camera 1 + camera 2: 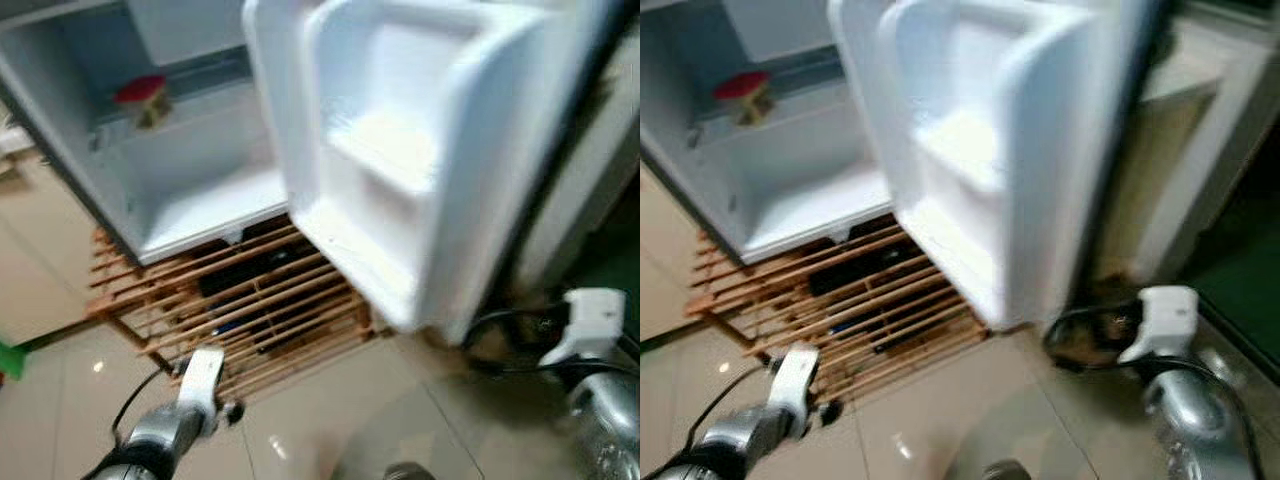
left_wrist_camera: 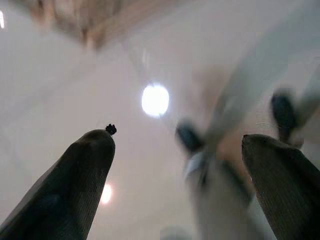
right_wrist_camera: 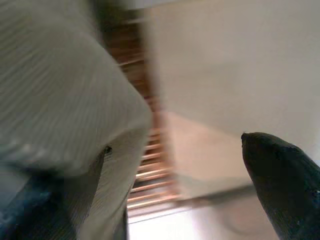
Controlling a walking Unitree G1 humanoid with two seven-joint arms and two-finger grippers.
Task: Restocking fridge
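Left claw [image 2: 177, 190]: fingers spread wide, nothing between them, hanging low over the tiled floor [image 1: 60, 400]. Right claw [image 3: 175, 175]: likewise parted and empty, low beside the fridge door [image 1: 400, 160], which stands swung open for access. Fridge [image 1: 190, 190]: sits on a wooden slatted rack [image 1: 250, 310]; one red-capped item [image 1: 145, 98] on the upper shelf, lower shelf bare. My judgement: restocking nearly done.
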